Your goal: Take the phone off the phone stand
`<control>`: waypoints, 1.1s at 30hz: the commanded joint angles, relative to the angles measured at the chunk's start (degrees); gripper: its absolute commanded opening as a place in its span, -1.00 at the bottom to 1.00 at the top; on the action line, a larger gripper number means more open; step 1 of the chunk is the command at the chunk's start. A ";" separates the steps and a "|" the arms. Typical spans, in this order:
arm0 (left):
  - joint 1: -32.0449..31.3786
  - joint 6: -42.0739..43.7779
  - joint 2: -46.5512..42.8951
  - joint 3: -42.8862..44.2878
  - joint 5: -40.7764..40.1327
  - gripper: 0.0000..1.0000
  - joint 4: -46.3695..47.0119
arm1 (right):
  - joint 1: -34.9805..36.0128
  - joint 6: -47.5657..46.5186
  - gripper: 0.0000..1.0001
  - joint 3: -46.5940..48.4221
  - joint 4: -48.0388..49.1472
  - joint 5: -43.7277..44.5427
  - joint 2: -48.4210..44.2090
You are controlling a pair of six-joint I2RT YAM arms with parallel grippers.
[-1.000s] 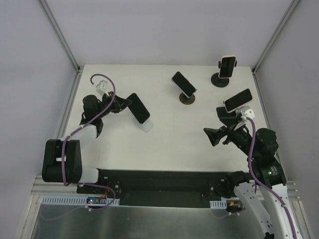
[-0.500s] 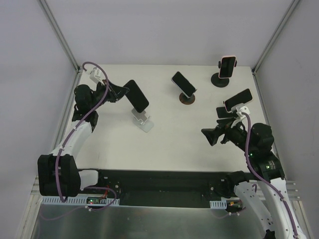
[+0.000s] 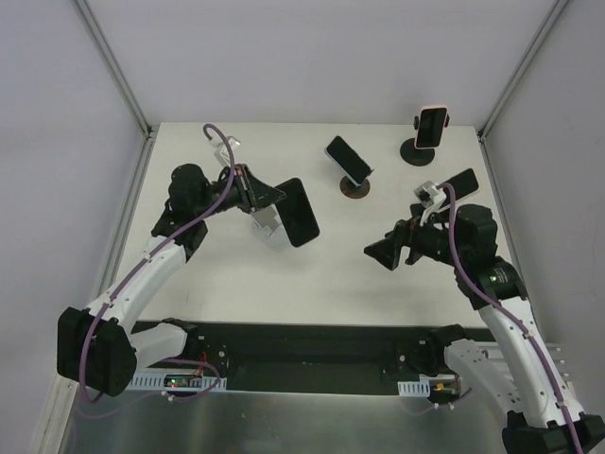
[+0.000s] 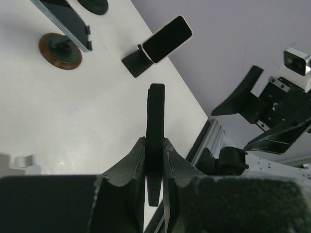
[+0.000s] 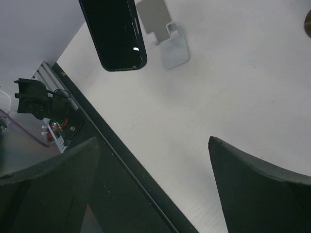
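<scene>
A black phone (image 3: pixel 301 213) hangs in the air just right of the empty white phone stand (image 3: pixel 266 225), clear of it. My left gripper (image 3: pixel 274 197) is shut on the phone's left end. In the left wrist view the phone (image 4: pixel 155 121) is edge-on, pinched between my fingers (image 4: pixel 132 165). The right wrist view has the phone (image 5: pixel 114 31) at top left, in front of the white stand (image 5: pixel 165 36). My right gripper (image 3: pixel 383 253) stands open and empty over the table right of centre, apart from the phone.
A second phone (image 3: pixel 348 159) leans on a round brown base (image 3: pixel 356 188) at the back centre. A pink-edged phone (image 3: pixel 431 128) sits on a black stand at the back right. A third phone (image 3: pixel 451 184) rests on a black stand behind my right arm.
My left gripper lifted the black phone off the white stand and carried it right, toward the centre. My right arm shifted left and dipped slightly, still open.
</scene>
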 commanded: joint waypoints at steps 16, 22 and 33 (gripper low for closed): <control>-26.85 -4.80 1.63 1.56 -20.08 -1.00 1.61 | 30.72 6.89 0.92 3.64 3.55 36.75 9.10; -30.63 -5.60 0.14 -0.29 -24.66 -1.00 1.44 | 36.52 8.03 0.92 3.82 5.83 43.34 9.71; -34.41 -6.04 -2.59 -1.43 -30.29 -1.00 0.91 | 41.27 13.75 0.92 1.54 7.51 48.52 9.80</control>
